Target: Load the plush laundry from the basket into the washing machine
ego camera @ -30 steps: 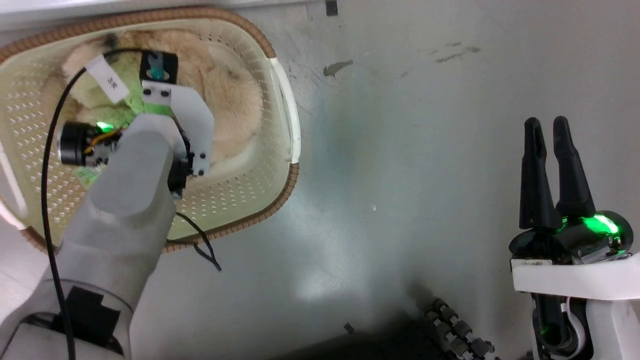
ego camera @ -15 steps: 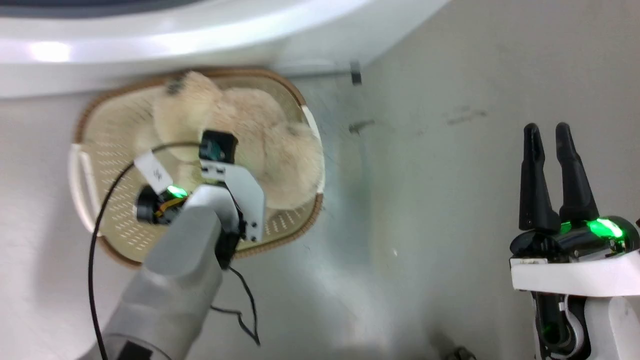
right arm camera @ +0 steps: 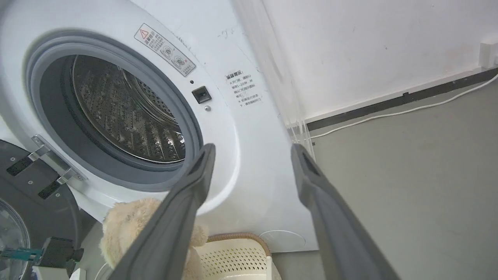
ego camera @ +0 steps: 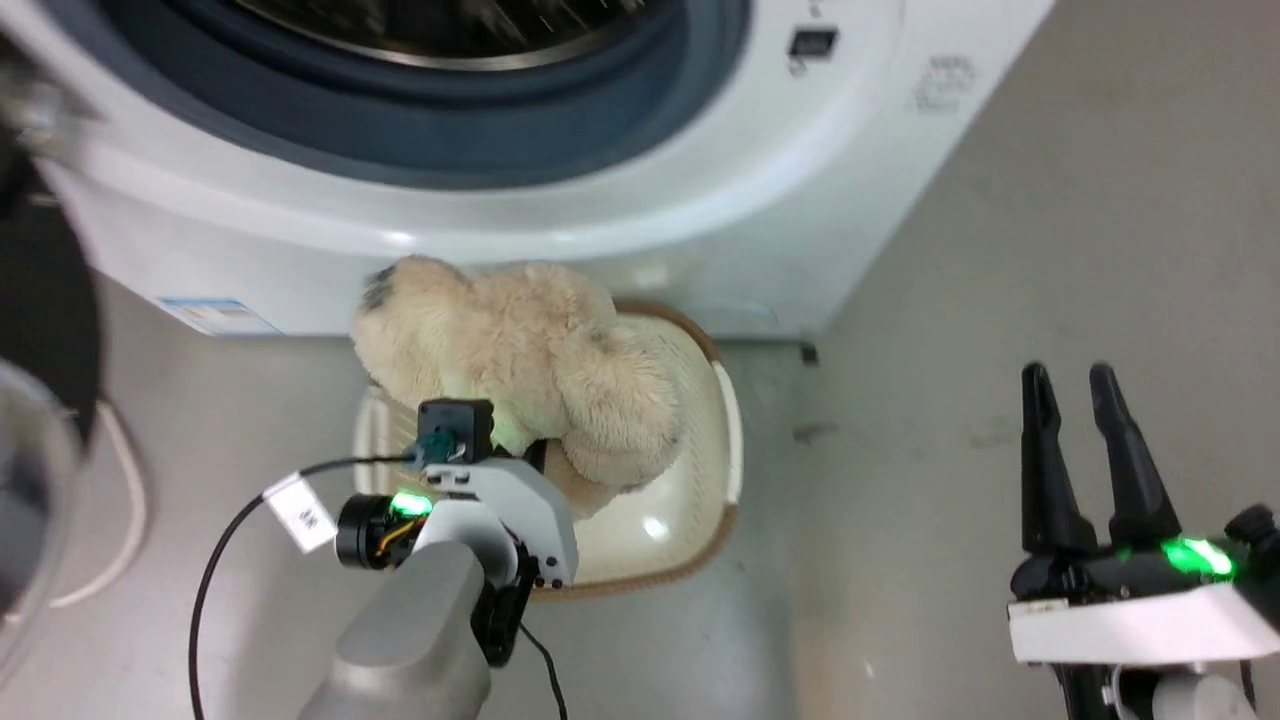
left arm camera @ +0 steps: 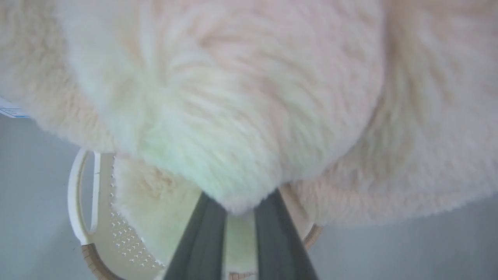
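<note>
The fluffy beige plush laundry (ego camera: 520, 365) hangs above the cream basket (ego camera: 690, 500), which stands on the floor in front of the washing machine (ego camera: 700, 200). My left gripper (left arm camera: 239, 208) is shut on a lump of the plush laundry (left arm camera: 241, 116); in the head view its fingers are hidden under the wrist. The basket (left arm camera: 91, 217) shows below the plush. The round grey-ringed porthole (right arm camera: 113, 112) is open, with the steel drum bare. My right gripper (ego camera: 1068, 378) stands open at the lower right, holding nothing, its fingers (right arm camera: 194, 186) wide apart.
The washer's black-rimmed clear door (ego camera: 30, 470) is swung open at the left, its hinge (right arm camera: 46, 155) beside the porthole. A white cable (right arm camera: 393, 114) runs along the wall's dark skirting. Bare grey floor (ego camera: 1050, 250) lies to the right of the machine.
The head camera has tilted up, bringing the washing machine into view. My left gripper has lifted the plush laundry up out of the basket. The right gripper has moved up, still open.
</note>
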